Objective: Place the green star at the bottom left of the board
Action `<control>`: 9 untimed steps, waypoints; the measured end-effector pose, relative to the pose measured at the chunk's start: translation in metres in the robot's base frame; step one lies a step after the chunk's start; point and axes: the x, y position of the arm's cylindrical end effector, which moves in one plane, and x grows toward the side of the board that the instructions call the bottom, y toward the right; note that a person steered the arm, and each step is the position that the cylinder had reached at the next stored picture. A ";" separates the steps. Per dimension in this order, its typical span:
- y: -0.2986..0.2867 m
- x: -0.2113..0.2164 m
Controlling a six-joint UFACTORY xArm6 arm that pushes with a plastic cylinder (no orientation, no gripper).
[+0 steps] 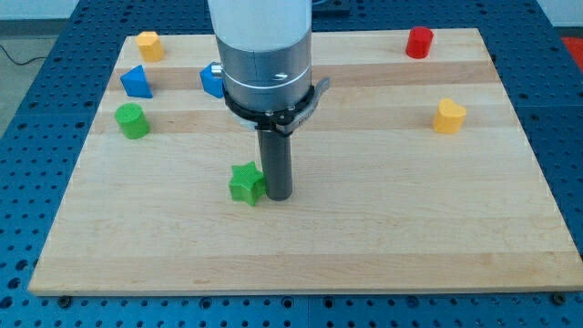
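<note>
- Camera view: my tip point(277, 196), the lower end of a straight dark rod with no jaws to open or close, rests on the pale wooden board point(364, 237) touching the right side of the green star block point(246, 182), near the board's middle, slightly left
- Toward the view's upper left: green cylinder block point(131, 120), blue triangular block point(136, 81), yellow block point(148, 45), and a blue block point(212, 79) partly hidden behind the arm
- On the right: red cylinder block point(419, 42), yellow heart-like block point(448, 116)

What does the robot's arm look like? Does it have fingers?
No fingers. The arm is a fat white tube with a silver metal ring and a black clamp band below it. Under that hangs a straight dark grey rod. My tip is its flat round bottom end.
</note>
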 end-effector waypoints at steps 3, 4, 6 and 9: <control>-0.021 -0.024; -0.094 0.007; -0.124 0.010; -0.060 0.061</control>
